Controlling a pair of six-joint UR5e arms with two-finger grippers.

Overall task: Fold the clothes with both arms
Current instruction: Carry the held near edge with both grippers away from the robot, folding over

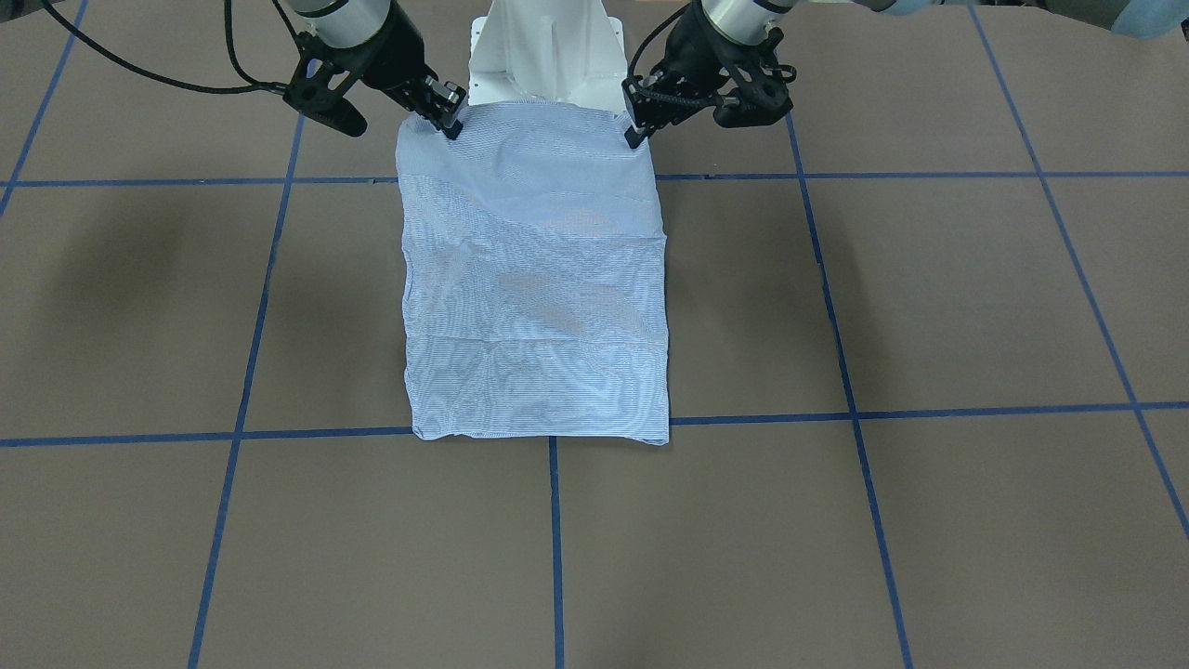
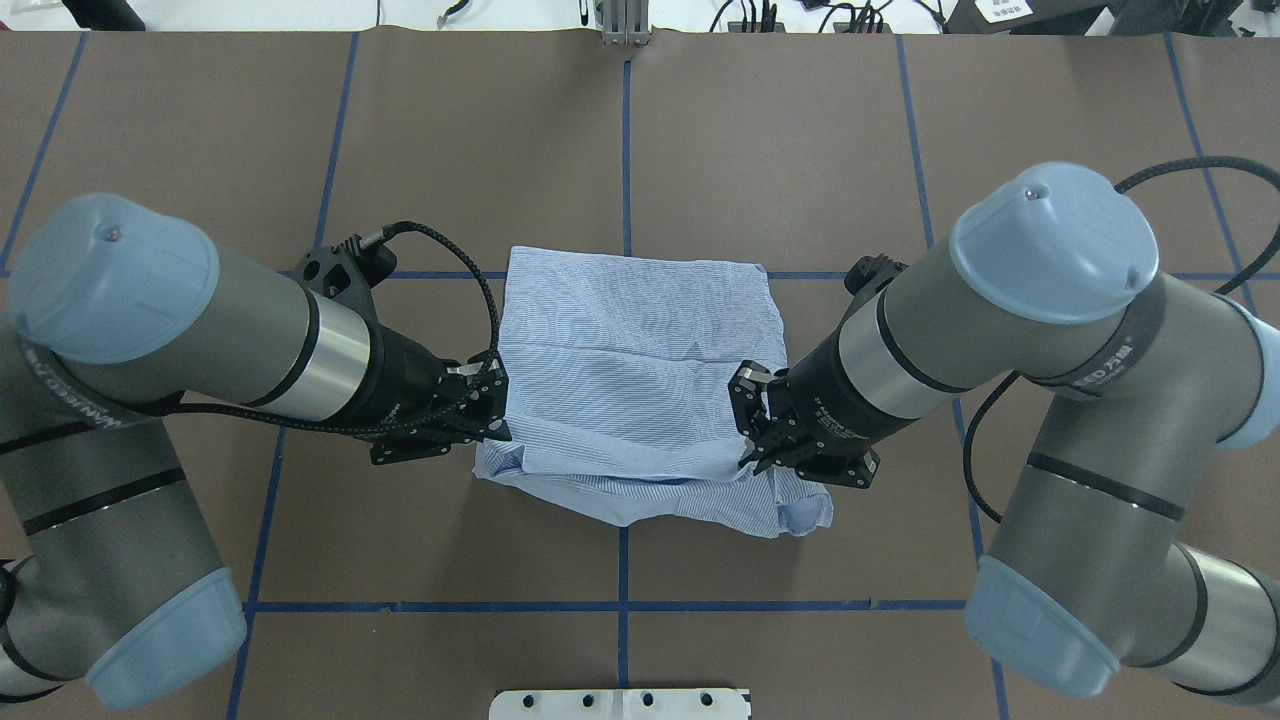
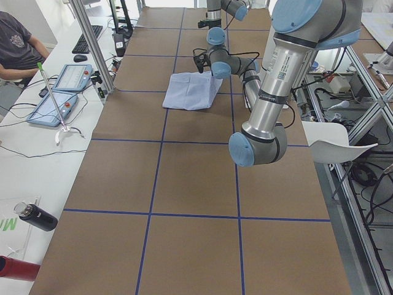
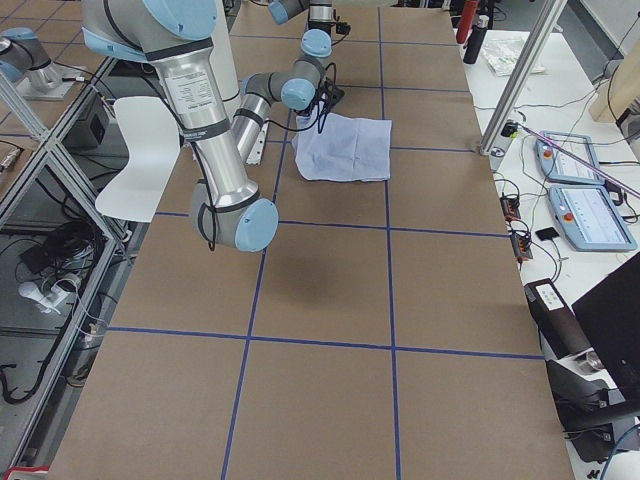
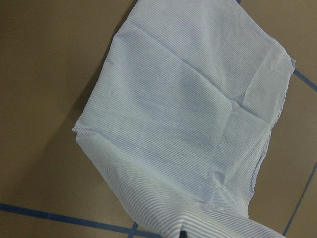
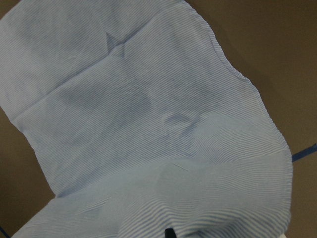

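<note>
Light blue, finely white-striped cloth (image 1: 534, 279): 1, centre of frame.
Grey-silver robot arms with light blue joint caps: 2, being left arm (image 2: 250, 345) and right arm (image 2: 960, 320).
Black two-finger grippers: 2, being left gripper (image 1: 635, 137) and right gripper (image 1: 451, 126).
White pedestal base (image 1: 543, 56): 1, top centre.
Brown table (image 1: 929, 297) with blue tape grid: 1.
Blue-framed control tablets (image 3: 73, 77): 2, upper left of the left side view.
Black bottle (image 3: 35, 216): 1, lower left.
Red cylinder (image 3: 15, 268): 1, lower left corner.
Seated person (image 3: 15, 43): 1, upper left corner.

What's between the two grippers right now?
Only the cloth: its robot-side edge spans from left gripper to right gripper, seen in the overhead view.
</note>
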